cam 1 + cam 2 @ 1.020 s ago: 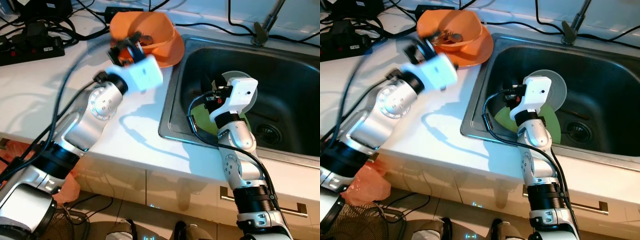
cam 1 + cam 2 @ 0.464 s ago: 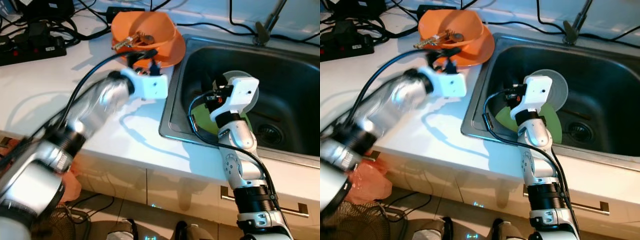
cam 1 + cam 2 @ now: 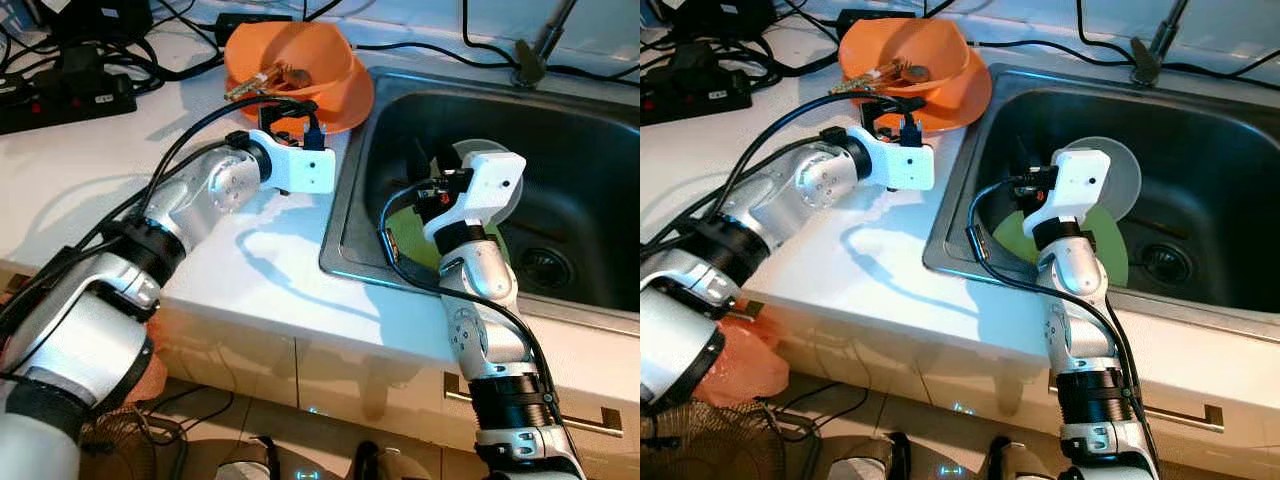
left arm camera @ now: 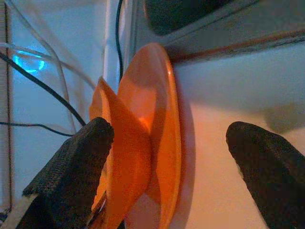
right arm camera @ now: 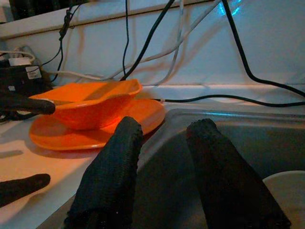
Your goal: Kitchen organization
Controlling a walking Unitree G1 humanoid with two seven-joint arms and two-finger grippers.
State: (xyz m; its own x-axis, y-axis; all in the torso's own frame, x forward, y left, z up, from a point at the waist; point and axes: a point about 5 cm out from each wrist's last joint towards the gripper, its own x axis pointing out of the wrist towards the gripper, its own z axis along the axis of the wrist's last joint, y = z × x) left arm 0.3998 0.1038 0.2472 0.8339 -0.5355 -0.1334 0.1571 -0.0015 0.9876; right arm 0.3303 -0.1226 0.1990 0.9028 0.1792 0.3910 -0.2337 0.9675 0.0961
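The left gripper (image 4: 167, 157) hovers over the white counter (image 3: 120, 170), just short of an orange bowl (image 3: 290, 55) that sits on an orange plate (image 3: 345, 100) beside the sink (image 3: 590, 190). Its fingers (image 4: 71, 167) are spread wide and hold nothing, one near the bowl's rim and the other over bare counter. Some cutlery (image 3: 262, 80) lies in the bowl. The right gripper (image 5: 159, 176) is above the sink, pointing toward the bowl and plate; its fingers (image 5: 109, 176) stand a little apart with nothing between them. In the sink under the right arm lie a green plate (image 3: 1105, 250) and a grey plate (image 3: 1125, 180). Black cables (image 3: 80, 60) and a power strip (image 3: 60, 100) lie at the back of the counter.
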